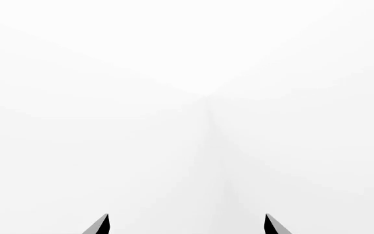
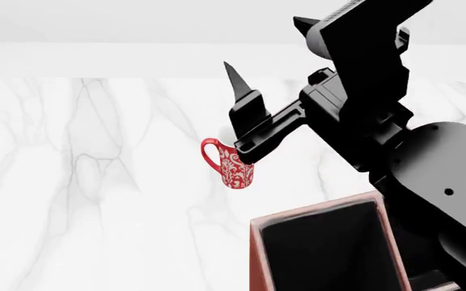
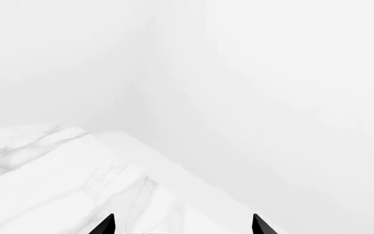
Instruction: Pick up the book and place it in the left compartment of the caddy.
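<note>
right claw (image 3: 183, 225) open, empty, raised above worktop (image 2: 95, 182). left claw (image 1: 187, 225) open, facing blank white. caddy (image 2: 259, 254) at near edge; mug (image 2: 231, 163) behind it. book unseen.

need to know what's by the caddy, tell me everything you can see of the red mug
The mug is red with a white swirling pattern and looks glazed, like ceramic. It stands upright on the white marble table, its loop handle toward the robot's left. A black arm part covers its upper right edge in the head view; whether they touch cannot be told. It sits beyond the caddy and apart from it. Its inside is partly visible.
</note>
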`<state>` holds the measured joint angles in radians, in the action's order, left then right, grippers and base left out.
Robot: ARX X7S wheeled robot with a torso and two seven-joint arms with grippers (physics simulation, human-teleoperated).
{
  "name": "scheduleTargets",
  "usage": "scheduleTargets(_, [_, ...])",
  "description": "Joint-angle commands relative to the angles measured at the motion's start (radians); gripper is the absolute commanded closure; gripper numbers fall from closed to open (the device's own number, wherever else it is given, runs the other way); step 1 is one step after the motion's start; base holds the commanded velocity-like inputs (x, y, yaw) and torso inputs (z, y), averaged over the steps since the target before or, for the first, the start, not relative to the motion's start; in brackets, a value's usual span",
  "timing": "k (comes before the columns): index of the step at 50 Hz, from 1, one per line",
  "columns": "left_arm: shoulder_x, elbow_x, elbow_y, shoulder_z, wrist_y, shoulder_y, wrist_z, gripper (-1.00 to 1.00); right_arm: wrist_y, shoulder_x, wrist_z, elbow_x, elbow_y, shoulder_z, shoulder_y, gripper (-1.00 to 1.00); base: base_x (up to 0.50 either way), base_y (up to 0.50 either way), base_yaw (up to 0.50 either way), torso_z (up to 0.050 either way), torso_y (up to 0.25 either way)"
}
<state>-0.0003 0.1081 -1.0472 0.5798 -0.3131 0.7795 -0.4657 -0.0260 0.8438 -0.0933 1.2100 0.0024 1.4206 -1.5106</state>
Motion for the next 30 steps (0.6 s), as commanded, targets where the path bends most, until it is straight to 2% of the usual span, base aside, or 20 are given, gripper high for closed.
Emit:
scheduleTargets(1, [0.000,0.004,0.000,-0.002,-0.002,0.002,-0.002,-1.00,0.000,-0.022,0.105,-0.024,-0.033,0.027,0.008,-1.00,0.00,0.00,0.00,0.000,0.000])
scheduleTargets(26, [0.000,0.010,0.000,-0.023,0.027,-0.025,0.012,-1.00,-0.073,-0.072,0.130,-0.021,-0.235,0.074,-0.005,-1.00,0.00,0.00,0.00,0.000,0.000])
scheduleTargets(30, [0.000,0.008,0.000,-0.041,0.034,-0.048,0.056,-1.00,-0.078,-0.083,0.131,-0.029,-0.238,0.076,-0.009,-1.00,0.00,0.00,0.00,0.000,0.000])
